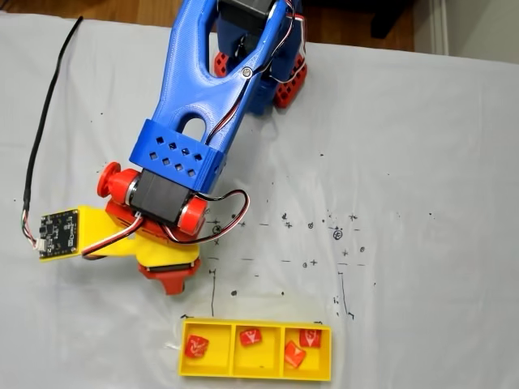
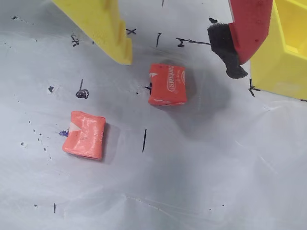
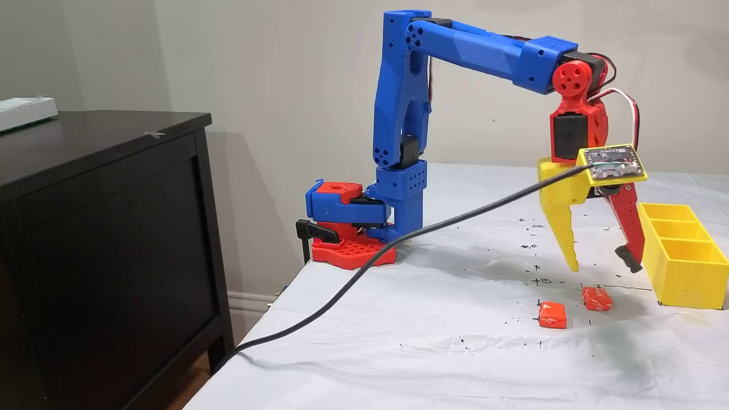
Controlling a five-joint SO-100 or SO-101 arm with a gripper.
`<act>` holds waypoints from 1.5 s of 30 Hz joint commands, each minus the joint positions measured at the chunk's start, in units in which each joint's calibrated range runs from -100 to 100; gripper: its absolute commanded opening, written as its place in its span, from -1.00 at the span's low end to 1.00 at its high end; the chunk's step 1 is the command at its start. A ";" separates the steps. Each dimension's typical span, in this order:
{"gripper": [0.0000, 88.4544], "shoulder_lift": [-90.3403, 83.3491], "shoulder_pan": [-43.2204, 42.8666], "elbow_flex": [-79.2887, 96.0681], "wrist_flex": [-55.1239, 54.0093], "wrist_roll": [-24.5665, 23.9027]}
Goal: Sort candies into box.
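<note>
This looks like a room in a home used as a hobby robotics corner. At the left of the side-on fixed view stands a dark wooden cabinet [image 3: 102, 239] against a plain beige wall [image 3: 285, 85] with a white baseboard [image 3: 250, 300] at its foot. The worktable is draped with a wrinkled white sheet [image 3: 455, 353] dotted with pen marks, and wood flooring [image 1: 105, 10] shows along the top-down fixed view's upper edge.

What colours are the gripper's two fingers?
One finger is yellow, the other red with a black tip, clearest in the side fixed view.
</note>
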 commanded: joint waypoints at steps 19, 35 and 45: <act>-0.39 5.18 -0.78 -4.54 -3.27 3.37; -0.39 8.32 -2.04 -4.63 -7.37 2.88; -0.58 11.20 -1.86 -5.18 -7.69 2.69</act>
